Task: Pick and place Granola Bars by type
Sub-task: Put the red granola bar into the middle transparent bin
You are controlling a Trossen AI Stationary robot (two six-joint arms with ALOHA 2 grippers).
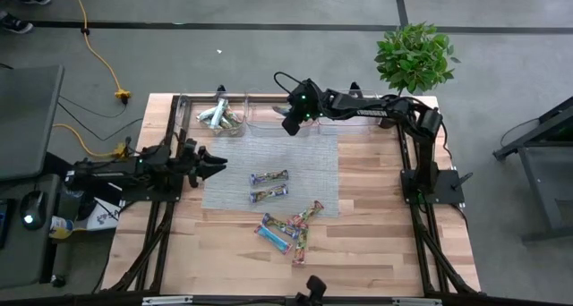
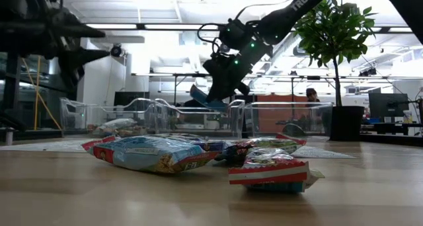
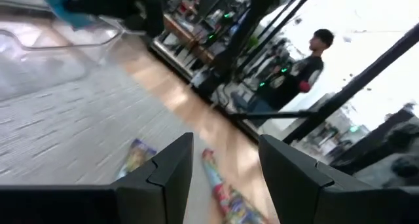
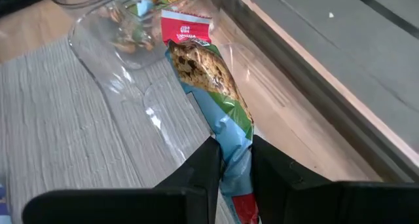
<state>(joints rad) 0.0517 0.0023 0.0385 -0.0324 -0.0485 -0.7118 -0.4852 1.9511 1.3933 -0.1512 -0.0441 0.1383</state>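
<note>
Crinkly foil is catching the light on the slim blue-green-and-red wrapped granola bar (image 4: 219, 109), which the right pincer (image 4: 230, 160) is gripping by one end, hanging over the clear plastic bins (image 1: 269, 116) at the upper centre of the high view. The remaining shiny wrapped bars (image 1: 285, 218) are lying on the grey mat (image 1: 304, 158) and wooden desk (image 1: 376, 234) at lower centre. The left pincer (image 1: 215, 161) is hovering at centre left, open and empty. Such bars are probably light, slippery and crushable, so gripping across the narrow width suits best.
</note>
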